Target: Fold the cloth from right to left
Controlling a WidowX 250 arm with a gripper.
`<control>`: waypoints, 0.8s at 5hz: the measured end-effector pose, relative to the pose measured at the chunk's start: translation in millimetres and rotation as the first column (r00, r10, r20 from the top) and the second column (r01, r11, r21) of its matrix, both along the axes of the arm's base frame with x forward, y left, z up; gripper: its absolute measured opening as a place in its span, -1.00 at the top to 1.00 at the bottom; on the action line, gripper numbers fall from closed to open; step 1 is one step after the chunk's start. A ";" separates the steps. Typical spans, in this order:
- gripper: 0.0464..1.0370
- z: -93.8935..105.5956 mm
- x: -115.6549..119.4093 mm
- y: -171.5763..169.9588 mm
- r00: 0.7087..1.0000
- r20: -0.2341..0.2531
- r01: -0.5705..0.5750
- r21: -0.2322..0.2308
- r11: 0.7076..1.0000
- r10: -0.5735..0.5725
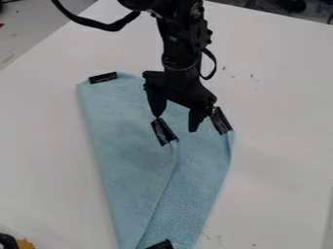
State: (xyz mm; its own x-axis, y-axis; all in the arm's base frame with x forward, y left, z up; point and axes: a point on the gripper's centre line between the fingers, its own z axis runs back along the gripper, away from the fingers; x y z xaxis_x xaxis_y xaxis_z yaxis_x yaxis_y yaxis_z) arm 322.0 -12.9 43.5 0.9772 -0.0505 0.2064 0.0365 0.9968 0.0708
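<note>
A light blue cloth (130, 141) lies on the white table with one layer folded over part of another. Black tape pieces mark its corners: one at the upper left, one at the right corner, one at the bottom. Another black tape piece (164, 131) sits on the upper layer's corner, near the middle. The black gripper (175, 124) hangs over the upper part of the cloth with its two fingertips apart and nothing between them. Its left fingertip is just above the middle tape piece, and its right one is left of the right corner's tape.
The white table (280, 146) extends around the cloth, with small dark specks on its surface. At the bottom left corner is a black and yellow object (25, 243). A black cable loops from the arm at the top left.
</note>
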 end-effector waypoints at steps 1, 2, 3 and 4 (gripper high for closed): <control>-0.93 -8.0 -2.4 0.3 1.000 -0.029 -0.006 0.002 1.000 0.006; -0.93 -4.2 2.7 -3.3 1.000 -0.021 0.004 0.026 1.000 -0.003; -0.93 -2.3 21.9 -13.6 0.999 -0.026 0.043 0.030 0.999 -0.042; -0.93 -4.3 42.0 -23.6 0.998 0.010 0.062 0.000 0.998 -0.062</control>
